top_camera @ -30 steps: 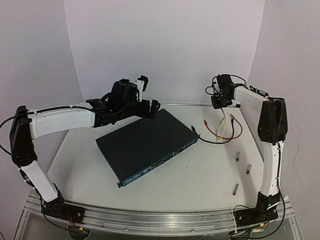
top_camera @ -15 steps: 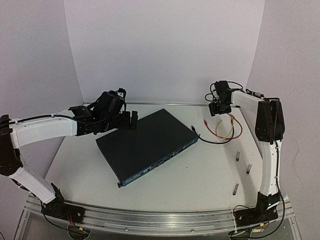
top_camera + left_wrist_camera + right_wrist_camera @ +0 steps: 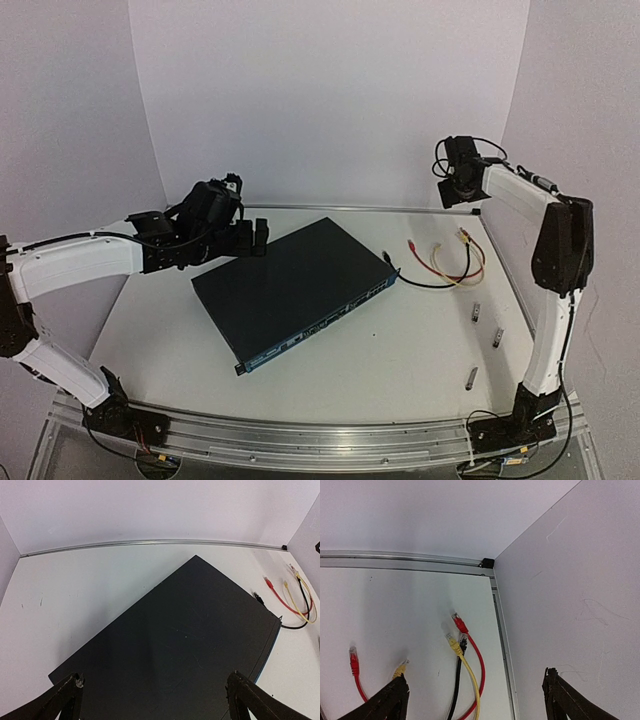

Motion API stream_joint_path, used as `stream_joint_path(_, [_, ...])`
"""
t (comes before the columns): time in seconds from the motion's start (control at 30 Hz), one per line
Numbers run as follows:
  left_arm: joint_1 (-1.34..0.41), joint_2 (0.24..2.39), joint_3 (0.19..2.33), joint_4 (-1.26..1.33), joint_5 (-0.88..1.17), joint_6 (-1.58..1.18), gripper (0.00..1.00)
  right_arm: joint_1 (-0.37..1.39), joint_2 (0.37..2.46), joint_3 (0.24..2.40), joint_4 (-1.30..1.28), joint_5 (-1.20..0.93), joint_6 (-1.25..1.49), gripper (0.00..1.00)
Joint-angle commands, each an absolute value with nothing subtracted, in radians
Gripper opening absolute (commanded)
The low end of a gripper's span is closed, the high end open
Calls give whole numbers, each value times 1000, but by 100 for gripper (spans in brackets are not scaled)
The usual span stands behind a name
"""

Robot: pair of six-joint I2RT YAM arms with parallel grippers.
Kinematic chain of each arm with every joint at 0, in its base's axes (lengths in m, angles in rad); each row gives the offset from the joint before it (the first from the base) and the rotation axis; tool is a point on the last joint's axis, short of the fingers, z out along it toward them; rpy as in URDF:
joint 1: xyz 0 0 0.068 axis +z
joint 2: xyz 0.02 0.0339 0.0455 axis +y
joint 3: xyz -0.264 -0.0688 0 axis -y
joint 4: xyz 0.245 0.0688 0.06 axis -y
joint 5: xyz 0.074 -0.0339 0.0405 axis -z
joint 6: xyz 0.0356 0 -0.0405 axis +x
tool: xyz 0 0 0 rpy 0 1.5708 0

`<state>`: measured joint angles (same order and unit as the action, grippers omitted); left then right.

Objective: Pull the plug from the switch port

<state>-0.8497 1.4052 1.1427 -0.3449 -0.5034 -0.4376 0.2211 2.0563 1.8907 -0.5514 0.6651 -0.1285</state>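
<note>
Soft, even light is falling from overhead, laying faint shadows beside the thin red and yellow cables on the white surface. The flat dark blue-black metal box is giving off a dull sheen, and the wrist views are bowing slightly at their edges.

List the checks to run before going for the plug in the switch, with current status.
1. Left gripper open: ok, its fingers sit wide apart in the wrist view.
2. Right gripper open: ok.
3. Switch lying flat, top uncovered: ok.
4. Seated plug located: cannot tell. The black cable runs to the switch's right corner, but the ports are too small to read.
5. A gripper lined up on the port face: not ok. The left hovers at the switch's far edge, and the right is above the loose red and yellow cables.
6. Those cables apart from the switch: ok.
</note>
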Motion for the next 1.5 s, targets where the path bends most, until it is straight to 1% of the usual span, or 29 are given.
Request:
stream_joint_path(0.0, [-847,1374,1126,-359,-526,-460,100,225,1984,1873,-551,680,-94,90])
stream_joint_path(0.1, [-847,1377,1127,-374,-532,-481,100,225,1913,1795,-558,602,-20,91])
stream_joint_path(0.2, [-847,1372,1121,-383,-536,-510,100,225,1802,1668,-560,525,103,91])
stream_joint_path(0.43, [-847,1328,1073,-420,-555,-584,100,225,1540,1312,-566,288,305,93])
stream_joint_path(0.67, [-846,1270,998,-451,-568,-647,100,236,1295,980,-583,10,396,95])
stream_joint_path(0.73, [-847,1264,983,-464,-582,-669,100,236,1244,905,-579,-32,416,96])
stream_joint_path(0.93, [-847,1259,949,-475,-590,-711,100,236,1138,761,-577,-1,461,97])
stream_joint_path(1.07, [-847,1245,927,-473,-590,-749,100,236,1078,709,-577,61,469,98])
stream_joint_path(1.47, [-847,1252,899,-437,-584,-768,100,235,1070,706,-575,94,480,98])
